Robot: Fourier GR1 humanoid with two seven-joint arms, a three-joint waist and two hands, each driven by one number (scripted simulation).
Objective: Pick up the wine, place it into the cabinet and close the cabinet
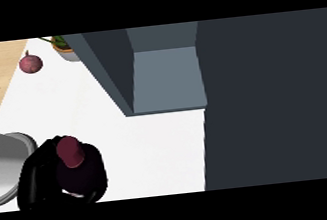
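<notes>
I see my left hand [36, 178] at seven o'clock, fingers curled round the wine [74, 164]. The open cabinet [164, 76] sits at twelve o'clock.

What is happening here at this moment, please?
The robot's left hand is curled round a dark wine bottle with a red top, holding it over the white counter at the lower left. The grey cabinet stands open ahead, its door swung out on the right, and its inside shows nothing yet. So the bottle is picked up but not placed. A round reddish fruit and a potted plant sit further back. The right hand is out of view.
</notes>
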